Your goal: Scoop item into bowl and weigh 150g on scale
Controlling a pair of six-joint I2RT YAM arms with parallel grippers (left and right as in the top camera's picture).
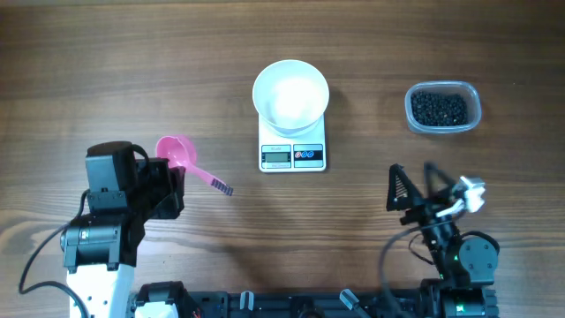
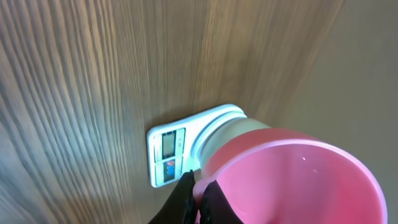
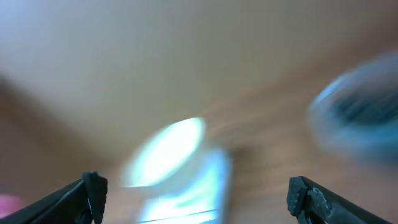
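The white bowl [image 1: 291,92] stands empty on the small white scale [image 1: 293,156] at the table's middle back. The item, a heap of black beans [image 1: 439,108], fills a clear tub [image 1: 474,102] at the back right. My left gripper [image 1: 170,179] [image 2: 198,186] is shut on the rim of a pink scoop [image 1: 179,152] [image 2: 292,180], whose handle points right. In the left wrist view the scale [image 2: 168,149] and part of the bowl [image 2: 231,132] show behind the scoop. My right gripper [image 1: 413,187] [image 3: 199,196] stands wide open and empty near the front right.
The right wrist view is blurred; a pale bowl-and-scale shape [image 3: 171,158] and the dark tub [image 3: 360,112] show ahead of the open fingers. Bare wooden table [image 1: 106,71] surrounds everything. The arm bases sit along the front edge.
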